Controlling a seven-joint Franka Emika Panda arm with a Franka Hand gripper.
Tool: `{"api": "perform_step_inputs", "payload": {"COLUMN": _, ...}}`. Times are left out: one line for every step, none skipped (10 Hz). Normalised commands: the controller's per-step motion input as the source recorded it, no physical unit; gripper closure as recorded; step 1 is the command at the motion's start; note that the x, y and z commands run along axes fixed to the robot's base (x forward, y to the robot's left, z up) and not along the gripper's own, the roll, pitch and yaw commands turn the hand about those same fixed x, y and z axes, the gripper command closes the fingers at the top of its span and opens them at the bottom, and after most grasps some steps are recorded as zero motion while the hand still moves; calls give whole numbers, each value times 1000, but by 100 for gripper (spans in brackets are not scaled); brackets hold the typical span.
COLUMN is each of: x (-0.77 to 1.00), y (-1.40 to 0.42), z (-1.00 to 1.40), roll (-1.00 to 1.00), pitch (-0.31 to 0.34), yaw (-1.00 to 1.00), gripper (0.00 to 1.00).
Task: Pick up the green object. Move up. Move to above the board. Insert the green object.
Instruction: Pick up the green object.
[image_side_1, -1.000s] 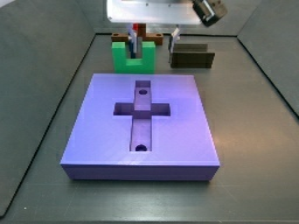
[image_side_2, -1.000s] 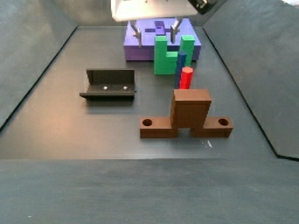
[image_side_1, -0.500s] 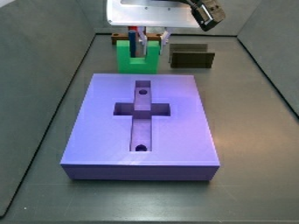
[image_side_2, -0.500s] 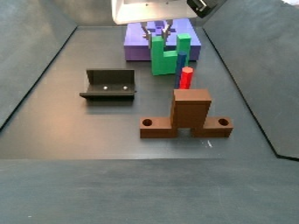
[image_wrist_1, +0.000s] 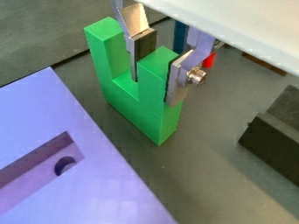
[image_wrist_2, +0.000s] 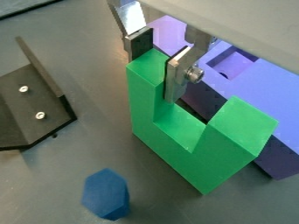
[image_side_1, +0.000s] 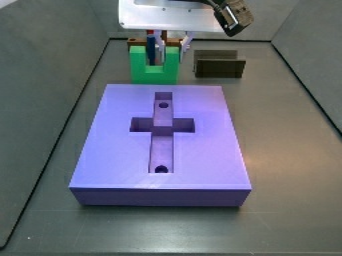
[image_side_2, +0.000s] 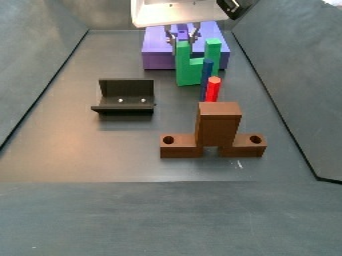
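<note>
Gripper: down over the green object, at the far end of the tabletop beyond the board. Fingers: silver plates set either side of one prong in both wrist views, pads at or very near its faces; whether they are fully clamped cannot be told.

Green object: U-shaped, upright, apparently resting on the tabletop just beside the board's far edge, notch upward.

Board: purple-blue slab, cross-shaped recess and two round holes empty.

Also present: dark olive open box beside the green object; blue peg; brown block.

Progress, judged: pick-up under way, not completed. Lift, transfer above board and insertion all remain.
</note>
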Motion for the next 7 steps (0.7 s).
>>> {"api": "perform_step_inputs", "payload": {"x": 0, "y": 0, "z": 0, "roll": 0, "pitch": 0, "yaw": 0, "gripper": 100}}
{"api": "perform_step_inputs", "payload": {"x": 0, "y": 0, "z": 0, "roll": 0, "pitch": 0, "yaw": 0, "gripper": 100}}
{"api": "perform_step_inputs", "payload": {"x": 0, "y": 0, "z": 0, "roll": 0, "pitch": 0, "yaw": 0, "gripper": 100}}
{"api": "perform_step_inputs", "payload": {"x": 0, "y": 0, "z": 0, "roll": 0, "pitch": 0, "yaw": 0, "gripper": 100}}
{"api": "perform_step_inputs", "payload": {"x": 0, "y": 0, "z": 0, "roll": 0, "pitch": 0, "yaw": 0, "gripper": 100}}
{"api": "perform_step_inputs", "payload": {"x": 0, "y": 0, "z": 0, "roll": 0, "pitch": 0, "yaw": 0, "gripper": 100}}
{"api": "perform_step_inputs", "payload": {"x": 0, "y": 0, "z": 0, "roll": 0, "pitch": 0, "yaw": 0, "gripper": 100}}
